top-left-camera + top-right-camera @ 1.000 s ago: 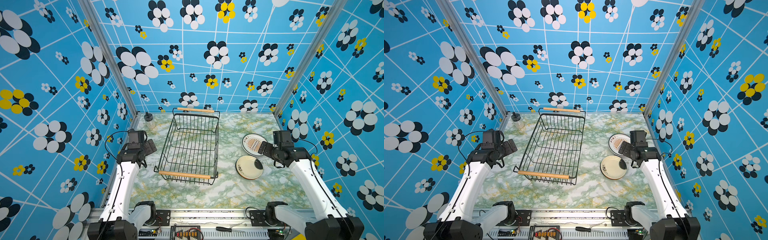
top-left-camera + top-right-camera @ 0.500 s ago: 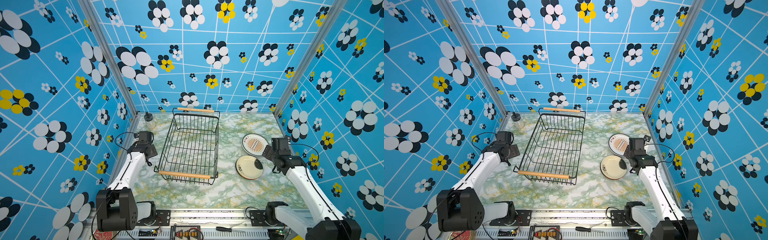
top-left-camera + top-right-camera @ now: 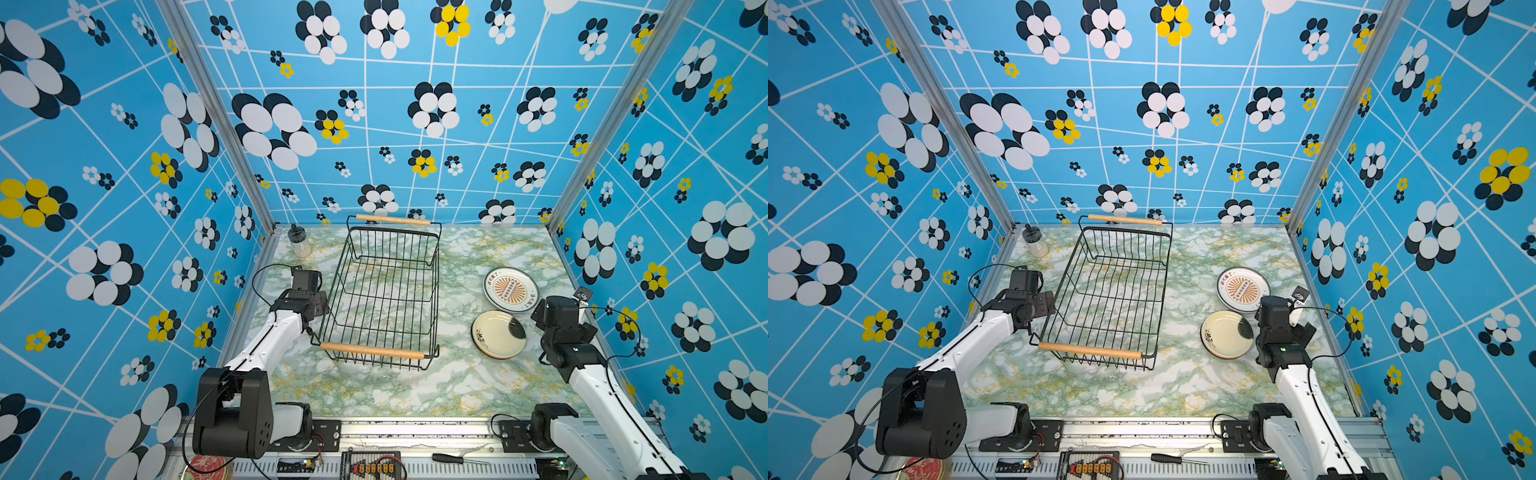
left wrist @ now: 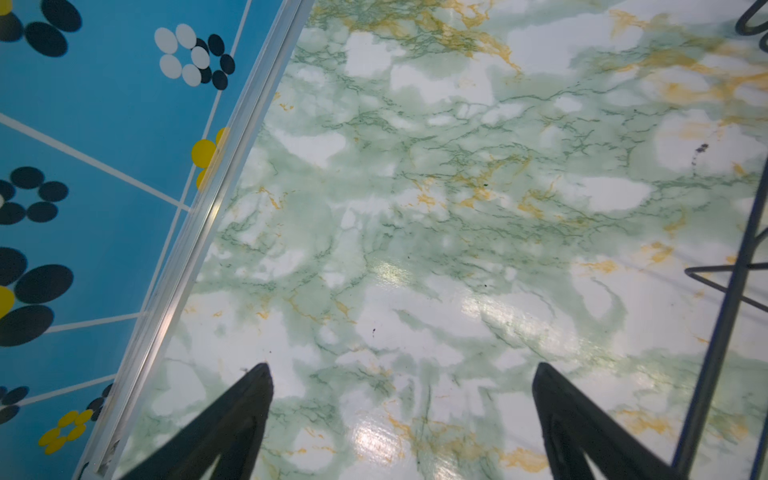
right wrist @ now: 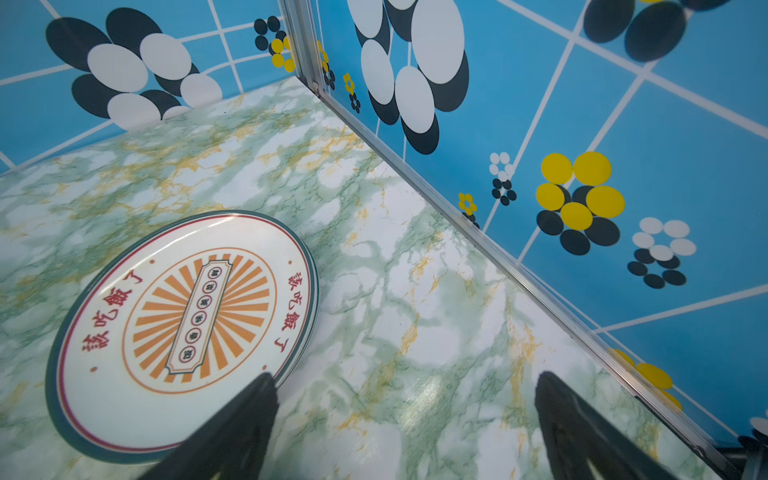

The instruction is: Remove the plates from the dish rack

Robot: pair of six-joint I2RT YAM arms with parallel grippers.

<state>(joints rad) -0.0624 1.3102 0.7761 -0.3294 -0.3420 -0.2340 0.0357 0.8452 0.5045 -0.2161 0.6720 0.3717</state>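
Black wire rectangular dish rack with two light wooden rod handles (image 3: pixel 372 350) (image 3: pixel 1090 350): stands at the middle of the green-and-white marbled tabletop (image 3: pixel 374 390), one handle near, one far, the marble showing through its wire floor. White round plate with dark green rim and orange sunburst print (image 3: pixel 510 289) (image 3: pixel 1241 289) (image 5: pixel 183 328): lies flat on the table right of the rack, well apart from it. Cream round plate with dark rim and a black blotch (image 3: pixel 498 334) (image 3: pixel 1225 334): flat on the table just near-side of the sunburst plate, also outside the rack. Left gripper (image 4: pixel 401 370): fingers spread wide, holding nothing, over bare table just left of the rack's left wall. Right gripper (image 5: pixel 405 378): fingers spread wide, holding nothing, just right of the two plates, close to the right wall; no fingertip touches the sunburst plate. Small clear jar with black lid (image 3: pixel 299 243): far left corner. Black-handled screwdriver (image 3: pixel 453 458): on the near metal rail. Red round tin (image 3: pixel 205 467): near left, partly hidden.
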